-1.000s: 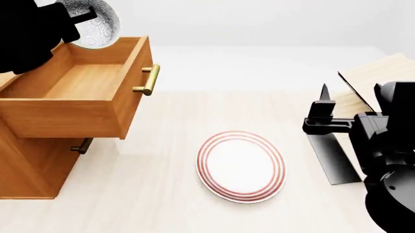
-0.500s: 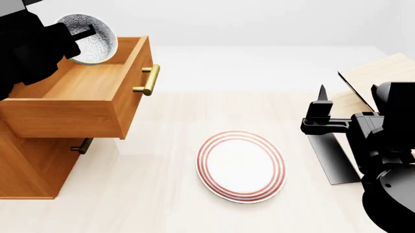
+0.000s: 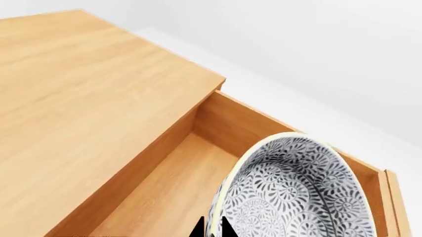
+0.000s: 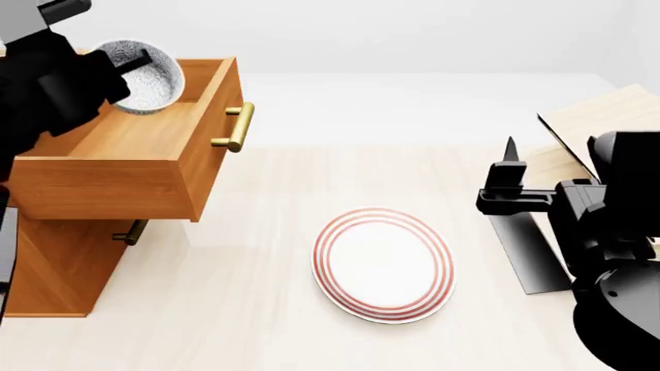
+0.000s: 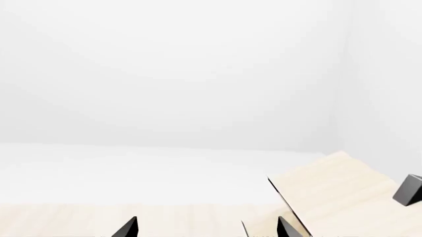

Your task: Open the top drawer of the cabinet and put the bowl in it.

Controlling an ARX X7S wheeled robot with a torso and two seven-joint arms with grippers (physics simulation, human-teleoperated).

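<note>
The left end effector, clamped on the rim of the bowl, has carried it lower into the back of the open top drawer of the cabinet, so release looks near. Right of the cabinet, a red-ringed plate lies on the pale desk. Farther right, the right end effector hangs empty, fingers spread, by a pale rack; the room is plain white.

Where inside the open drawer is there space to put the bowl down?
The top drawer is pulled out, and most of its wooden floor shows bare between its side walls and its front with the brass handle. The back corner is crowded: the left gripper holds the bowl there, tilted on its side. The middle and front are free.
</note>
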